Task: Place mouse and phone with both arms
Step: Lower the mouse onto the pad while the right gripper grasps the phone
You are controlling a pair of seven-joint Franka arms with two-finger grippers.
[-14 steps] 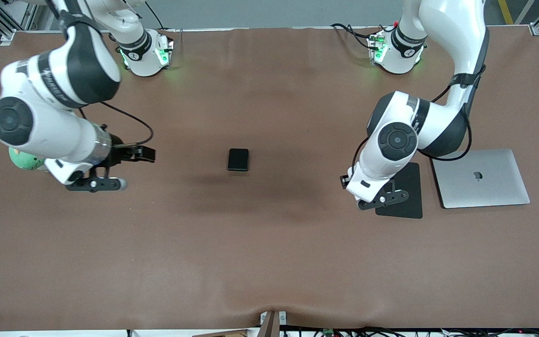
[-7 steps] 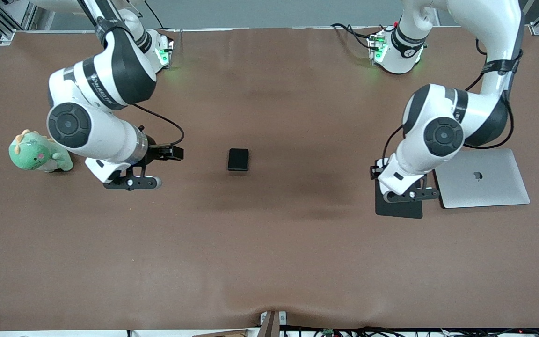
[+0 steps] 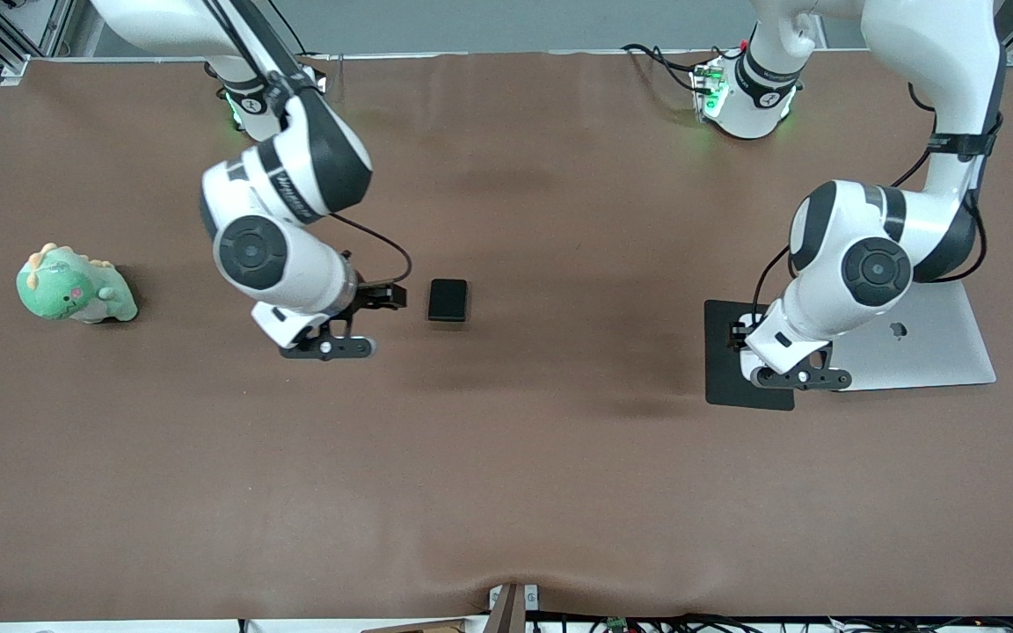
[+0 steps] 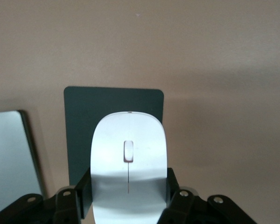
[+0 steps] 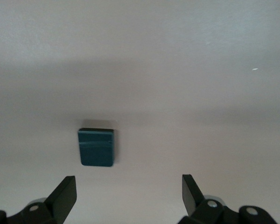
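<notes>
Left gripper (image 4: 129, 198) fingers clamped on white mouse (image 4: 129, 163), up over black mouse pad (image 3: 739, 369) beside the silver laptop (image 3: 929, 352). Right gripper (image 5: 129, 196) fingers wide apart, over the brown tabletop (image 3: 506, 475) just beside the black phone (image 3: 448, 300), which lies flat mid-tabletop. Green plush dinosaur (image 3: 74, 287) at right arm's end.

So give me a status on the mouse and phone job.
Nothing is placed yet. In hand: the left gripper holds the white mouse over the black mouse pad, beside the closed laptop. The right gripper is open and empty, over the table close to the phone, which lies untouched mid-table. Left: set the mouse down, then grasp and place the phone.
</notes>
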